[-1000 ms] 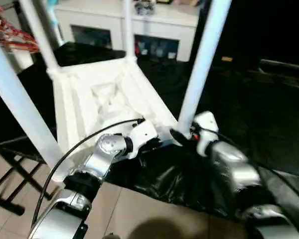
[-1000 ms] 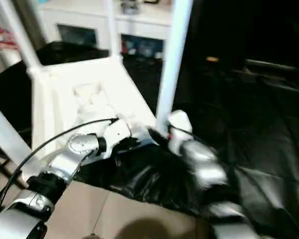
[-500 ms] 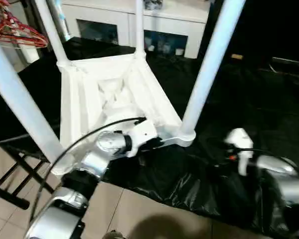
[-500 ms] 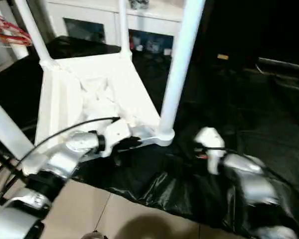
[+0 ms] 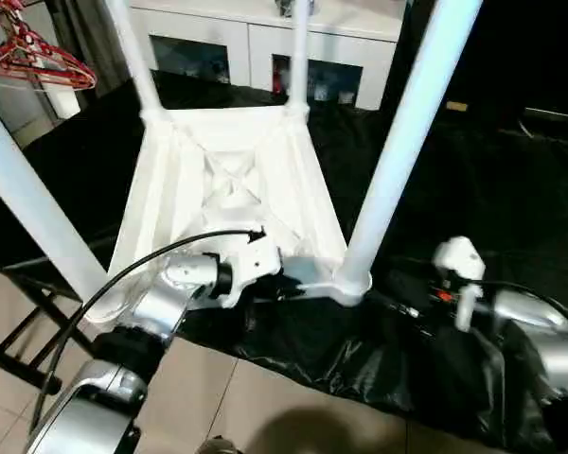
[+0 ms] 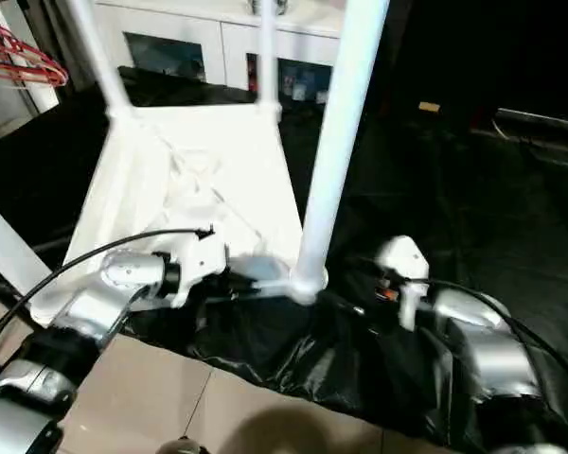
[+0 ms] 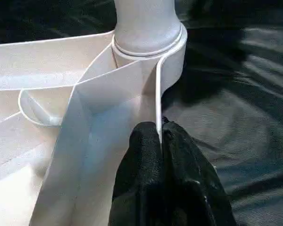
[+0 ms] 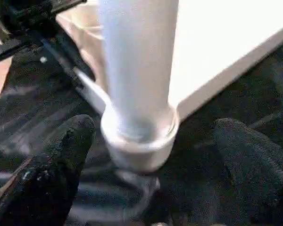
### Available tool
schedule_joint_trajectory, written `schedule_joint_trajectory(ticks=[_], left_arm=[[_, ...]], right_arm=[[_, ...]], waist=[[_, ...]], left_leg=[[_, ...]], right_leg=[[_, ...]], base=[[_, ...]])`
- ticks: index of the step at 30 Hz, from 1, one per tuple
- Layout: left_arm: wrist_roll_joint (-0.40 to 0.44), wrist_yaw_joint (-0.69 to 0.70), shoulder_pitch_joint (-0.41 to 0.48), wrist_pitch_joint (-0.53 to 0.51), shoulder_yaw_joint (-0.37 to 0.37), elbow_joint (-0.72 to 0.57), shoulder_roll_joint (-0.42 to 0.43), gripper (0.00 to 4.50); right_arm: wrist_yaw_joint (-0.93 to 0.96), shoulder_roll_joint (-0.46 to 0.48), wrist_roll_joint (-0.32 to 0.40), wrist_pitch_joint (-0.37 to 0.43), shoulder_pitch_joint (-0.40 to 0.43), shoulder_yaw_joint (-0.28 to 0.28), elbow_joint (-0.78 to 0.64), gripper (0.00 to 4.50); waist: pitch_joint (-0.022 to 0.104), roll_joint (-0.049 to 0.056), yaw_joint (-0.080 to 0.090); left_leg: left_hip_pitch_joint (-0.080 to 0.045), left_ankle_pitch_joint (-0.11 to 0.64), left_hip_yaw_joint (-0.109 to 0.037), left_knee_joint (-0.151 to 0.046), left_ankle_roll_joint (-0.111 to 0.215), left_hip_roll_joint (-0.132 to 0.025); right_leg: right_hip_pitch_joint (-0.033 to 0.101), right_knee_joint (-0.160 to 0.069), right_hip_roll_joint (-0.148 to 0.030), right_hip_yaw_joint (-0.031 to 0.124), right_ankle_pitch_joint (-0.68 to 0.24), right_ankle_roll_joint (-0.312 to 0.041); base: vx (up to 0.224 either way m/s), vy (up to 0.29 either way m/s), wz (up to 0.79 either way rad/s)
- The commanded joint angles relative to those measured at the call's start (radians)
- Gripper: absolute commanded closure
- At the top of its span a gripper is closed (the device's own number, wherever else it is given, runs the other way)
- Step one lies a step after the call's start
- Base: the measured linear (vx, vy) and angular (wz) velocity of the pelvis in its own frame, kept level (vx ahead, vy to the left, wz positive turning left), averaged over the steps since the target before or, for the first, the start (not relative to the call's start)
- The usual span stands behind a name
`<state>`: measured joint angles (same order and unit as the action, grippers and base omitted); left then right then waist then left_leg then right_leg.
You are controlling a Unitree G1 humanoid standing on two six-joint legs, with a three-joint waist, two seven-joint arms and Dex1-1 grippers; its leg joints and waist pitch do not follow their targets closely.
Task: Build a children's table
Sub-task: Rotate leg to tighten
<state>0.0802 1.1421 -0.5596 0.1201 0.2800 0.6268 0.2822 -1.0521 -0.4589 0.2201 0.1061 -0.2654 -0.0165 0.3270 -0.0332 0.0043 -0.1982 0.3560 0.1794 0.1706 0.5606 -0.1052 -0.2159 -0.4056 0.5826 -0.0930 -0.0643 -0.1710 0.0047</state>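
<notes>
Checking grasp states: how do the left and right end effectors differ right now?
Left end effector is shut on the tabletop's rim; right end effector is open, holding nothing. Left touches the table beside the near leg's corner socket; right stands apart from that leg, facing it. Both have black fingers and sit over the black sheet.

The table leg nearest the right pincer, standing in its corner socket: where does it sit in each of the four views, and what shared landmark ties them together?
Left eye view: the leg slants from the top edge, right of centre, to its socket.
Right eye view: the leg runs down the centre.
Left wrist view: its base at top centre.
Right wrist view: upright at centre, between the open right pincer's fingers.
Shared landmark: the round corner socket on black sheeting.
</notes>
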Motion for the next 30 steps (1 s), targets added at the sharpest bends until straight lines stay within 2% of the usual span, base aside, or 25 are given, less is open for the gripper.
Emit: schedule_joint_trajectory(ticks=[1,2,3,4,5,6,7,9,10,12,13,16,19,20,30], left_arm=[[-0.040,0.034,0.006,0.029,0.021,-0.031,-0.018,4.50],[-0.038,0.034,0.006,0.029,0.021,-0.031,-0.017,4.50],[-0.033,0.028,0.005,0.034,0.021,-0.027,-0.015,4.50],[-0.029,0.023,0.003,0.036,0.020,-0.022,-0.012,4.50],[-0.028,0.022,0.003,0.037,0.020,-0.021,-0.011,4.50],[-0.025,0.015,0.001,0.038,0.019,-0.017,-0.008,4.50],[-0.023,0.015,-0.001,0.038,0.017,-0.015,-0.005,4.50],[-0.022,0.014,-0.002,0.037,0.015,-0.014,-0.004,4.50],[-0.018,0.013,-0.003,0.036,0.014,-0.015,0.000,4.50],[-0.016,0.009,-0.004,0.035,0.013,-0.015,0.004,4.50],[-0.015,0.003,-0.007,0.037,0.012,-0.010,0.006,4.50],[-0.015,-0.003,-0.010,0.037,0.009,-0.004,0.007,4.50],[-0.019,-0.006,-0.009,0.038,0.007,-0.001,0.007,4.50],[-0.019,-0.007,-0.009,0.037,0.006,-0.001,0.008,4.50],[-0.010,-0.034,-0.017,0.025,0.004,0.013,0.011,4.50]], right_arm=[[0.008,0.011,-0.022,-0.008,-0.029,-0.027,0.014,0.07],[0.008,0.016,-0.024,-0.008,-0.036,-0.032,0.020,0.07],[0.000,0.019,-0.029,-0.009,-0.047,-0.042,0.035,0.07],[-0.004,0.021,-0.040,-0.013,-0.062,-0.056,0.055,0.33],[-0.006,0.022,-0.044,-0.015,-0.068,-0.061,0.063,0.41],[-0.015,0.023,-0.048,-0.012,-0.077,-0.070,0.072,0.41],[-0.020,0.025,-0.054,-0.013,-0.086,-0.078,0.080,0.46],[-0.023,0.026,-0.058,-0.013,-0.091,-0.082,0.084,0.60],[-0.029,0.026,-0.060,-0.012,-0.099,-0.089,0.092,0.84],[-0.032,0.027,-0.061,-0.013,-0.108,-0.097,0.102,0.94],[-0.033,0.028,-0.060,-0.013,-0.116,-0.101,0.112,0.94],[-0.029,0.037,-0.058,-0.018,-0.128,-0.100,0.130,1.30],[-0.031,0.050,-0.051,-0.022,-0.136,-0.102,0.145,1.40],[-0.032,0.053,-0.051,-0.023,-0.135,-0.104,0.147,1.61],[-0.004,0.083,-0.048,-0.016,-0.106,-0.107,0.143,2.33]], waist=[[0.055,-0.011,0.005],[0.054,-0.009,0.004],[0.053,-0.013,0.004],[0.053,-0.010,0.004],[0.052,-0.012,0.005],[0.052,-0.011,0.005],[0.053,-0.016,0.006],[0.054,-0.014,0.005],[0.054,-0.018,0.005],[0.054,-0.015,0.005],[0.053,-0.017,0.005],[0.054,-0.015,0.005],[0.055,-0.015,0.006],[0.055,-0.014,0.006],[0.055,-0.008,0.008]], left_leg=[[-0.003,0.184,0.009,-0.056,0.069,-0.016],[-0.006,0.199,0.010,-0.057,0.063,-0.016],[-0.006,0.206,0.010,-0.057,0.060,-0.016],[-0.006,0.214,0.009,-0.059,0.054,-0.016],[-0.003,0.215,0.009,-0.060,0.049,-0.016],[-0.002,0.215,0.008,-0.060,0.047,-0.016],[0.000,0.212,0.008,-0.059,0.046,-0.015],[-0.001,0.201,0.008,-0.057,0.047,-0.014],[0.001,0.194,0.009,-0.056,0.051,-0.013],[0.001,0.189,0.008,-0.055,0.052,-0.013],[0.000,0.192,0.008,-0.056,0.052,-0.014],[0.000,0.198,0.008,-0.056,0.047,-0.014],[0.000,0.195,0.008,-0.055,0.046,-0.014],[0.000,0.193,0.008,-0.055,0.047,-0.014],[-0.002,0.212,0.008,-0.056,0.038,-0.013]], right_leg=[[0.050,-0.046,-0.046,0.031,-0.145,-0.217],[0.048,-0.049,-0.046,0.032,-0.167,-0.213],[0.048,-0.050,-0.046,0.032,-0.176,-0.212],[0.048,-0.050,-0.047,0.032,-0.192,-0.207],[0.049,-0.050,-0.047,0.032,-0.198,-0.203],[0.050,-0.050,-0.048,0.032,-0.201,-0.199],[0.052,-0.049,-0.048,0.032,-0.199,-0.193],[0.051,-0.047,-0.048,0.032,-0.187,-0.191],[0.052,-0.046,-0.047,0.032,-0.180,-0.191],[0.050,-0.045,-0.047,0.032,-0.182,-0.189],[0.050,-0.045,-0.047,0.032,-0.191,-0.188],[0.049,-0.046,-0.048,0.033,-0.204,-0.188],[0.049,-0.044,-0.047,0.032,-0.189,-0.192],[0.049,-0.043,-0.046,0.032,-0.182,-0.195],[0.050,-0.044,-0.046,0.033,-0.183,-0.197]], base=[[0.000,0.000,0.00],[0.000,0.000,0.00],[0.000,0.000,0.00],[0.000,0.000,0.00],[0.000,0.000,0.00],[0.000,0.000,0.00],[0.000,0.000,0.00],[0.000,0.000,0.00],[0.000,0.000,0.00],[0.000,0.000,0.00],[0.000,0.000,0.00],[0.000,0.000,0.00],[0.000,0.000,0.00],[0.000,0.000,0.00],[0.000,0.000,0.00]])
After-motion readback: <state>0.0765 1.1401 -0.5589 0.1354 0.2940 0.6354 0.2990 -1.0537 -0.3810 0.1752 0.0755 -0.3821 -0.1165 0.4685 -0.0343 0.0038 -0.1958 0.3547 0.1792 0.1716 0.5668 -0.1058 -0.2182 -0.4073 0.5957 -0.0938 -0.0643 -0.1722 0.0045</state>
